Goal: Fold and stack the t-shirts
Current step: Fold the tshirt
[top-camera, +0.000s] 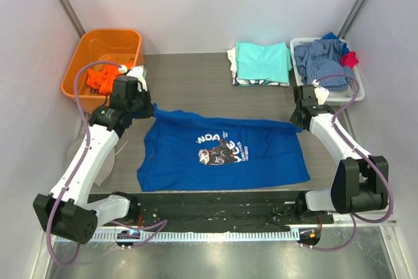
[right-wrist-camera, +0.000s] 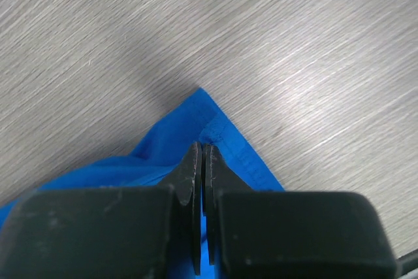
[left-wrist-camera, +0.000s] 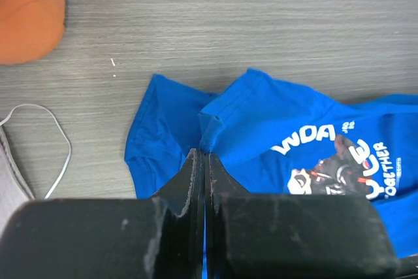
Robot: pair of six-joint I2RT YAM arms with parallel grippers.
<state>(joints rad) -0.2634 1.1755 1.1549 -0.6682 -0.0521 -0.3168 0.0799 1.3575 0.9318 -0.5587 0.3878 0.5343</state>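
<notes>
Shirt: the blue t-shirt (top-camera: 222,155) lies spread flat on the desk (top-camera: 196,86), print up, in the middle and just beyond the arms' bases.
Long axis: left to right across the desk. The near edge runs roughly along the desk's near edge.
Look: royal blue, soft and lightly creased, with a small white-and-dark chest print and white lettering. A sleeve is rumpled at the far left, and a stitched hem shows at the far-right corner.
Left hand: the left hand (left-wrist-camera: 204,155) is closed, pinching a raised pleat of blue cloth where the sleeve meets the body.
Right hand: the right hand (right-wrist-camera: 204,148) is closed, pinching the far-right corner just inside the stitched edge.
Direction: the shirt's body lies between the two hands and on their near side. Each hand has its own end, so neither is the nearer.
Coming move: probably the far edge is carried over toward the near edge. That depends on both hands travelling together, so the cloth between them stays straight.
Stack: a folded stack (top-camera: 261,63), aqua on top, sits at the far side, well apart.
Surroundings: an orange tub (top-camera: 75,70) stands far left. A white basket (top-camera: 300,44) at far right holds a checked garment (top-camera: 323,60) and a red cloth (top-camera: 349,58).
</notes>
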